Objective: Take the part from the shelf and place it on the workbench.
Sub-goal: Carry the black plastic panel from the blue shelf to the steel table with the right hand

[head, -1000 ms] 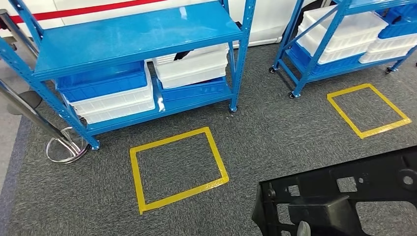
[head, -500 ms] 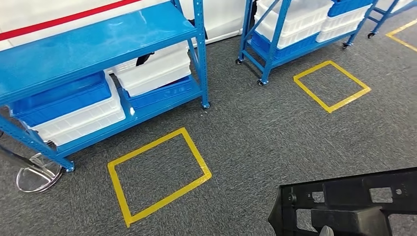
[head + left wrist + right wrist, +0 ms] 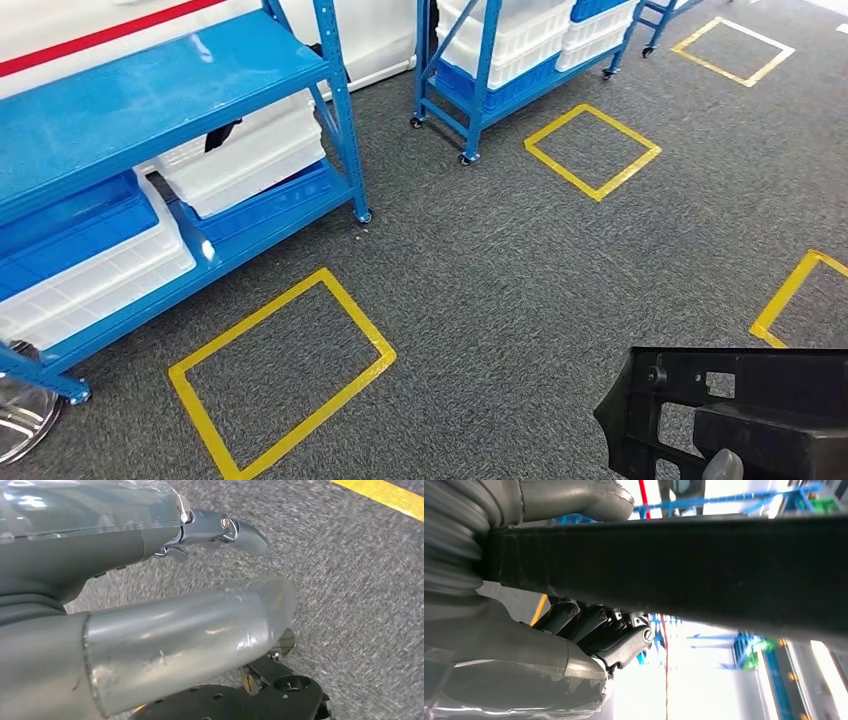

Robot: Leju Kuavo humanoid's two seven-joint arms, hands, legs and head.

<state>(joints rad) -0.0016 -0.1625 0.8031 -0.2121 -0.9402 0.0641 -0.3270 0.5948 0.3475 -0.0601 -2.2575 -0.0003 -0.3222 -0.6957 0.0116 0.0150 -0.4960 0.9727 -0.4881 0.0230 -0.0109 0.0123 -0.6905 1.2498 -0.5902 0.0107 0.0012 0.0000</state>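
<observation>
Your right hand [image 3: 574,645] clamps the black part [image 3: 745,415], low right, over carpet. It looks stiff, light and holed; grip a solid rail. Your left hand [image 3: 150,580] hangs with fingers apart, holding nothing.

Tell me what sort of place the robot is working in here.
Most likely a warehouse or factory training floor. Blue steel shelves hold stacked white and blue bins, one rack stands on casters, and yellow tape squares mark spots on the grey carpet. The right hand holds a black part.

No legible text or labels.
</observation>
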